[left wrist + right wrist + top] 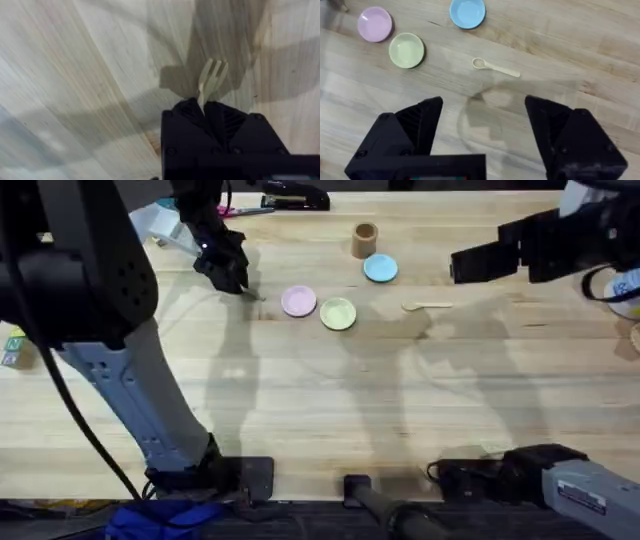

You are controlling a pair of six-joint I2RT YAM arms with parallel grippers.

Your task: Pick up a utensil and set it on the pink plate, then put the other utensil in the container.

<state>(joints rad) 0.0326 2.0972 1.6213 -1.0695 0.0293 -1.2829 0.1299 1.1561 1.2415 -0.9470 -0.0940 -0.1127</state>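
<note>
My left gripper (243, 284) is shut on the handle of the pale wooden fork (212, 78), whose tines stick out past the fingertips above the bare table. It hovers just left of the pink plate (298, 302). The wooden spoon (428, 306) lies flat on the table right of the yellow-green plate (338, 313). The brown cup (365, 240) stands at the back, beside the light blue plate (380, 269). My right gripper (482, 117) is open and raised above the table, with the spoon (495, 67) lying beyond its fingers and the pink plate (375, 24) farther off.
A black stapler (295, 195) and a clear plastic item (160, 225) sit along the far edge behind the left arm. Small objects lie at the right edge (625, 285) and the left edge (12, 345). The near half of the wooden table (330, 410) is bare.
</note>
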